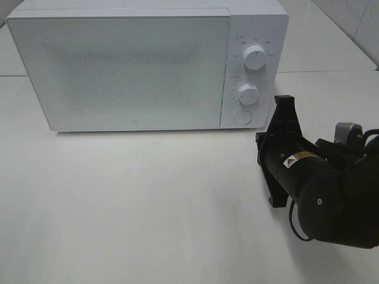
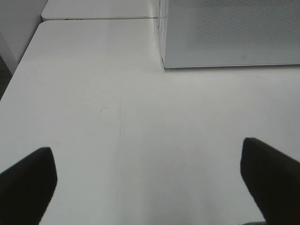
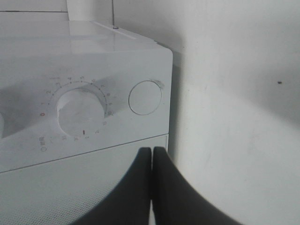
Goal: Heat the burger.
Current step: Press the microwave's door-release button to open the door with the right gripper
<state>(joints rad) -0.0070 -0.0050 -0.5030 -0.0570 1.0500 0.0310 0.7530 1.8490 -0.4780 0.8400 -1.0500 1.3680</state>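
1. The burger shows in none of the views. It may sit behind the closed door of the microwave [image 1: 118,65], but the frosted front hides whatever is inside, so its place cannot be told.
2. The microwave stands at the back of the white table [image 1: 148,207], its control panel on the right end of its front. The panel carries an upper knob [image 1: 254,57], a lower knob [image 1: 248,93] and a round button [image 1: 243,117] at the bottom.
3. The right gripper [image 1: 286,102] hangs just beside that lower right corner of the panel. Its fingers are pressed together with nothing between them, and the tips point toward the microwave.
4. In the right wrist view the round button [image 3: 145,97] lies ahead of the closed tips, near but apart, beside the lower knob [image 3: 80,110].
5. The coming move likely turns on this line-up: the joined tips would serve as a poker for the button or a knob, and the right arm is much the nearer one.
6. The left gripper [image 2: 146,145] has its fingers spread wide over bare table, well away from the panel, holding nothing.
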